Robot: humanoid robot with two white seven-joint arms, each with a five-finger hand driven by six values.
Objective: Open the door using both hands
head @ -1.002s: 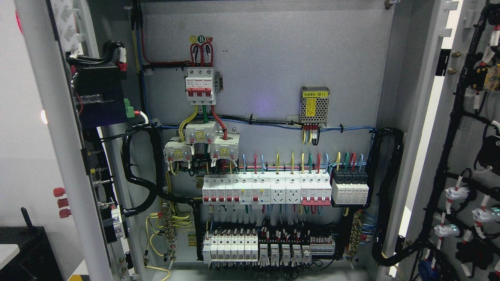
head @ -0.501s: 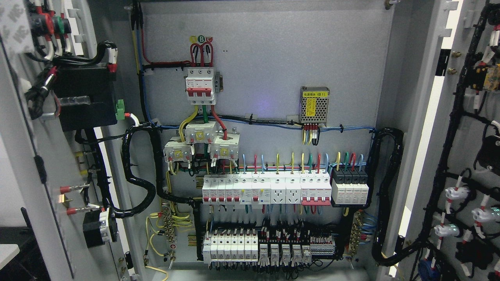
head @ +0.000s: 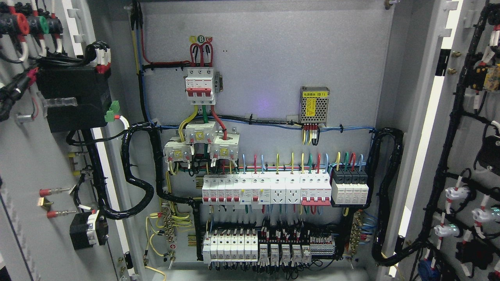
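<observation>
Doors stand swung wide: left door (head: 35, 164) and right door (head: 468, 136), stiff steel, heavy with wiring; I'd grip their free edges, yet neither hand shows, so finger state unknowable

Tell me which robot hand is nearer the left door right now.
Neither can be judged: no robot hand shows in the head view. Only the left door, swung open, the right door and the breaker panel show.
</observation>
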